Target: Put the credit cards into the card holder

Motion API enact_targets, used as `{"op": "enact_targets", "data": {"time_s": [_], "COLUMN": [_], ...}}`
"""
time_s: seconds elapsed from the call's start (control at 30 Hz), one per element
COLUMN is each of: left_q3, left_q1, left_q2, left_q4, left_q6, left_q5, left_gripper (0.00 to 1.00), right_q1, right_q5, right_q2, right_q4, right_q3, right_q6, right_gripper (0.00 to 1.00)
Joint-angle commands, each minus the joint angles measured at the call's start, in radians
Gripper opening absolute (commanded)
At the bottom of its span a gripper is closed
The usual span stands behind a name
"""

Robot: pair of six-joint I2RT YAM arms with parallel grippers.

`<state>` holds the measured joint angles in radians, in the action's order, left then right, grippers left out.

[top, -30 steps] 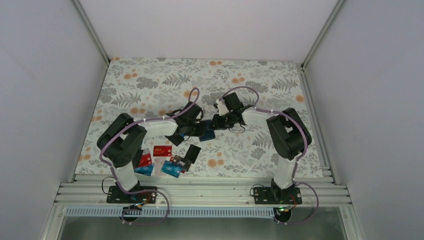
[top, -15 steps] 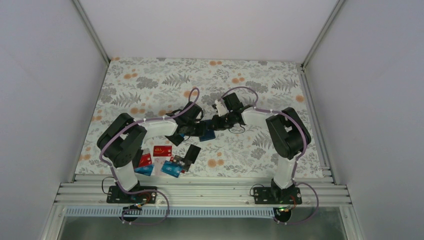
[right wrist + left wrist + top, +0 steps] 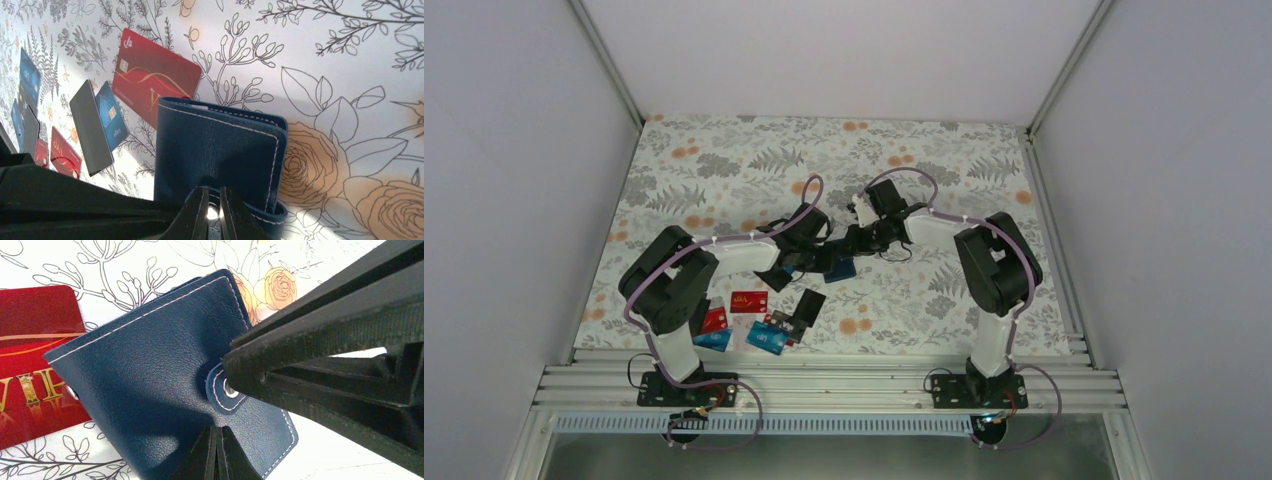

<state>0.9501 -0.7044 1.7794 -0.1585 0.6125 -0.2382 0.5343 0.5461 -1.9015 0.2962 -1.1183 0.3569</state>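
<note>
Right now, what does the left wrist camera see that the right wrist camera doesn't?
Only the left wrist view clearly shows the card holder's rounded snap tab, with the right gripper closed on it. Only the right wrist view shows a black card, a light blue card and more cards farther left. Both show the navy card holder, a red card next to it and the flowery tablecloth.

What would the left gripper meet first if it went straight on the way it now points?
The card holder. The shut left gripper points straight at its navy cover, near the snap tab. It looks very close to the cover, though depth is unclear.
</note>
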Motion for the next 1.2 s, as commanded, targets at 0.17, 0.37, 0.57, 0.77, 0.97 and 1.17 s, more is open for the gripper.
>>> {"op": "enact_targets", "data": {"time_s": [0.17, 0.37, 0.57, 0.77, 0.97, 1.17], "left_q3": [-0.008, -0.005, -0.001, -0.001, -0.003, 0.017], "left_q1": [-0.007, -0.008, -0.007, -0.008, -0.007, -0.007], "left_q2": [0.041, 0.043, 0.049, 0.043, 0.004, -0.028], "left_q4": [-0.036, -0.038, -0.036, -0.036, -0.038, -0.073], "left_q6": [-0.019, -0.019, -0.021, -0.022, -0.026, -0.03], "left_q5": [0.0, 0.0, -0.002, -0.002, -0.001, 0.01], "left_gripper": [0.02, 0.02, 0.02, 0.02, 0.02, 0.02], "right_q1": [0.01, 0.013, 0.019, 0.019, 0.019, 0.019], "right_q5": [-0.016, -0.013, -0.023, -0.029, -0.07, -0.068], "right_q2": [-0.049, -0.029, -0.023, 0.022, 0.061, 0.143], "right_q4": [0.027, 0.025, 0.046, 0.065, 0.064, 0.022], "right_q3": [-0.034, 0.005, 0.008, -0.002, 0.007, 0.077], "right_q6": [0.003, -0.001, -0.009, -0.005, -0.003, 0.019], "right_gripper": [0.1, 0.1, 0.1, 0.12, 0.11, 0.12]}}
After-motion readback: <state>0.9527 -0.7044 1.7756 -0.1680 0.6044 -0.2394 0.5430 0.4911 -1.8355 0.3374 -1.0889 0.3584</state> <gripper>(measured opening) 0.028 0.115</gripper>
